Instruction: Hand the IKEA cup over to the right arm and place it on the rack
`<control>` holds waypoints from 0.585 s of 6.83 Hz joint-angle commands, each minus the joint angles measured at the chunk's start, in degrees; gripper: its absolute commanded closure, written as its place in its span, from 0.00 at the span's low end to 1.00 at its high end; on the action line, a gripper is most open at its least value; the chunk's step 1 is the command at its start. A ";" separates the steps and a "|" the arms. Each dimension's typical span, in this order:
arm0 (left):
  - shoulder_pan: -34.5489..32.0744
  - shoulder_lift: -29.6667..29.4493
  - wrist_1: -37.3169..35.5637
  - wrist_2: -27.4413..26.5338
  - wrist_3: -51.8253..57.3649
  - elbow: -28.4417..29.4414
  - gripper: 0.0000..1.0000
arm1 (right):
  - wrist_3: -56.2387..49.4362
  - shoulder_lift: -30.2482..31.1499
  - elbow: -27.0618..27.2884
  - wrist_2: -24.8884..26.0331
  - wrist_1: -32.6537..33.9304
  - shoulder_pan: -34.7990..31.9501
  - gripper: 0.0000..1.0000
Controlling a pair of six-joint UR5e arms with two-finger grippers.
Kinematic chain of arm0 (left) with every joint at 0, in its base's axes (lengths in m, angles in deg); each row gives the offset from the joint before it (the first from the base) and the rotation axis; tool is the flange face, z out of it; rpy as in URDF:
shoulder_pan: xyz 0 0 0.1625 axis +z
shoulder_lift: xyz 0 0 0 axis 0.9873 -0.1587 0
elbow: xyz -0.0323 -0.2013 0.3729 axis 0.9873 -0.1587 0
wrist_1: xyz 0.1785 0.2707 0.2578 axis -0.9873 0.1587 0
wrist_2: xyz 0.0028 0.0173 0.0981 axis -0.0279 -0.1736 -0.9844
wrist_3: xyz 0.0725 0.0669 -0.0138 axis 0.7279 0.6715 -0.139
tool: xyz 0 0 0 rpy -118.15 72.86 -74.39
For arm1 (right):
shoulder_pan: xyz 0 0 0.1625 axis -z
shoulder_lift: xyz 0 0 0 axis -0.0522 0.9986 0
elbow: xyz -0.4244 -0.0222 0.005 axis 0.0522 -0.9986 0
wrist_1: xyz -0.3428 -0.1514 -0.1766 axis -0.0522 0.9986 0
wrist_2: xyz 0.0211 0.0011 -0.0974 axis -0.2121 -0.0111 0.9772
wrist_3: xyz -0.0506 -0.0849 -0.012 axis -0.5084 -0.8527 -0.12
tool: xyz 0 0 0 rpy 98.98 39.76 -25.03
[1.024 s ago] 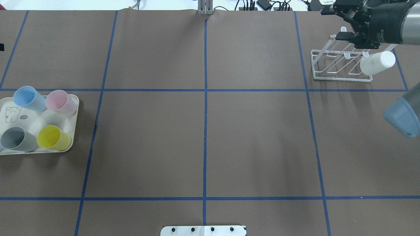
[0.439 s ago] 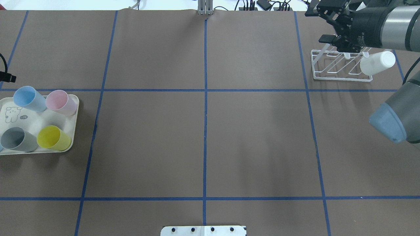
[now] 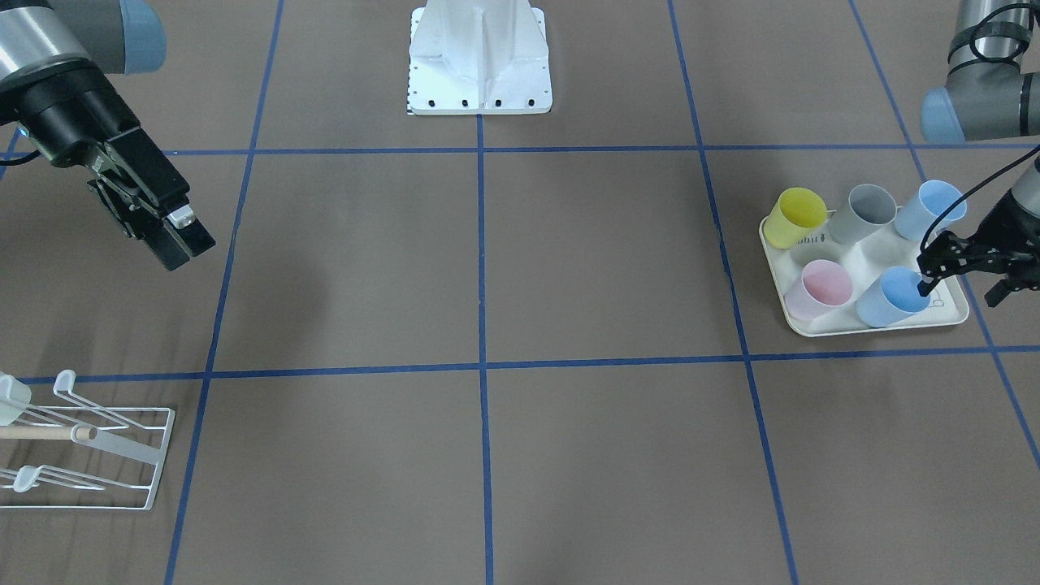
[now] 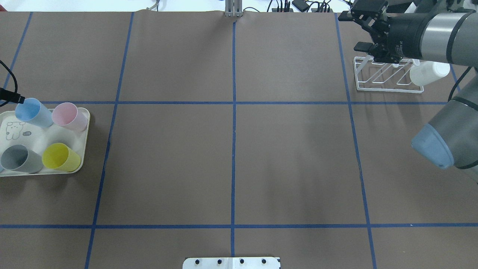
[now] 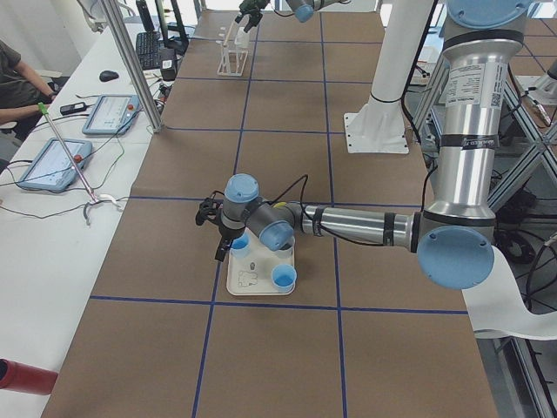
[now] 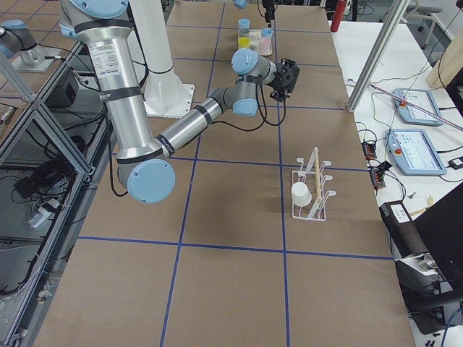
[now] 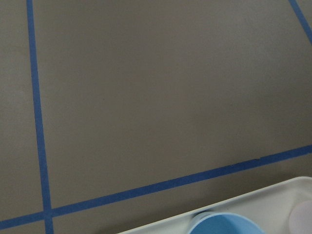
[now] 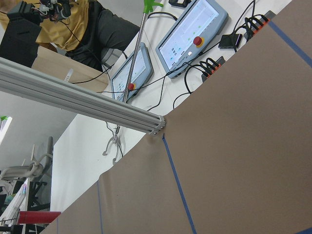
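Observation:
Several plastic cups stand on a cream tray (image 3: pixel 877 329) at my left: yellow (image 3: pixel 795 216), grey (image 3: pixel 869 213), pink (image 3: pixel 819 288) and two blue ones. My left gripper (image 3: pixel 960 288) hangs open over the tray's outer end, one fingertip (image 3: pixel 925 285) at the rim of the nearer blue cup (image 3: pixel 890 299). The overhead view shows only that fingertip (image 4: pixel 16 99). The white wire rack (image 4: pixel 388 89) carries a white cup (image 4: pixel 429 73) on a prong. My right gripper (image 4: pixel 354 31) is open and empty, raised just left of the rack.
The robot base (image 3: pixel 479 61) stands at the table's middle edge. Blue tape lines grid the brown table. Beyond the far edge are tablets (image 8: pixel 192 36), cables and a seated person (image 8: pixel 73 29). An aluminium post (image 6: pixel 376 54) stands by the table's edge.
My right gripper has drawn leftward away from the rack and the white cup, still empty. A fingertip of my left gripper has come into the overhead view and reached the blue cup's rim.

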 commanded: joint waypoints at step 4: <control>2.91 -0.21 0.06 -0.27 0.14 1.03 0.41 | 0.02 -0.12 0.11 0.32 0.00 0.22 0.00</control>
